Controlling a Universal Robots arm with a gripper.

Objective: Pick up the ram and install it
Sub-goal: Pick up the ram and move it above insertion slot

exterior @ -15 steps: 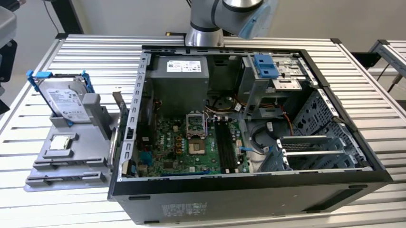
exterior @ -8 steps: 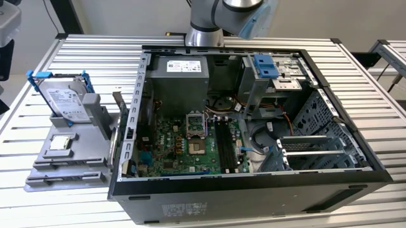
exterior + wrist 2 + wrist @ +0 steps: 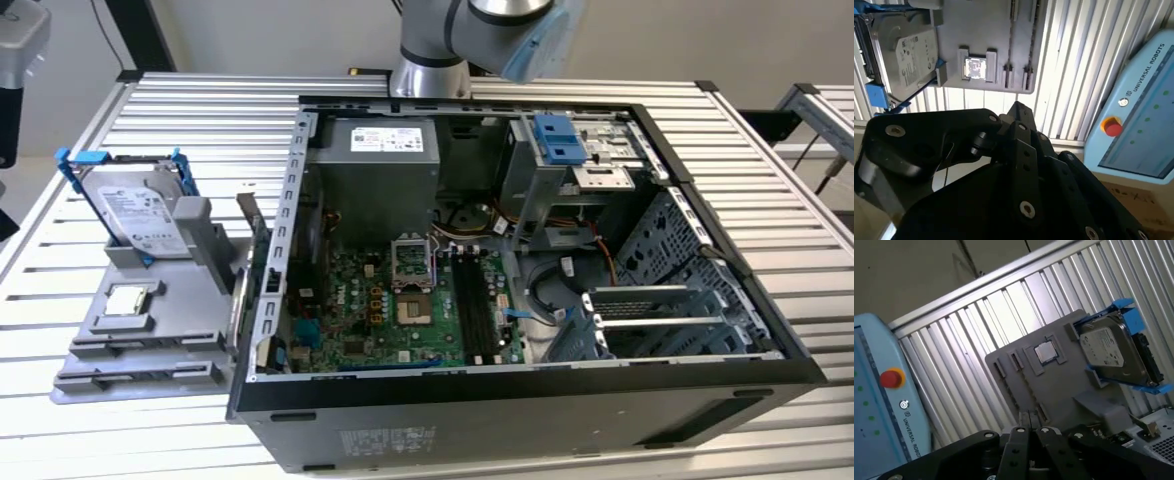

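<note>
Ram holder slots (image 3: 1000,369) in the gray tray (image 3: 1069,390) are lying beyond the closed, empty end effector (image 3: 1030,420), their long axis pointing toward it.

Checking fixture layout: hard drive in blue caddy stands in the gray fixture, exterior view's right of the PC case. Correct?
No: wrong side. The hard drive in its blue caddy stands in the gray fixture on the exterior view's left of the PC case, as that view shows.

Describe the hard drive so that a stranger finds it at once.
Find the gray holder at the exterior view's left of the open computer case. The hard drive stands in it, the only part there with a blue frame.
</note>
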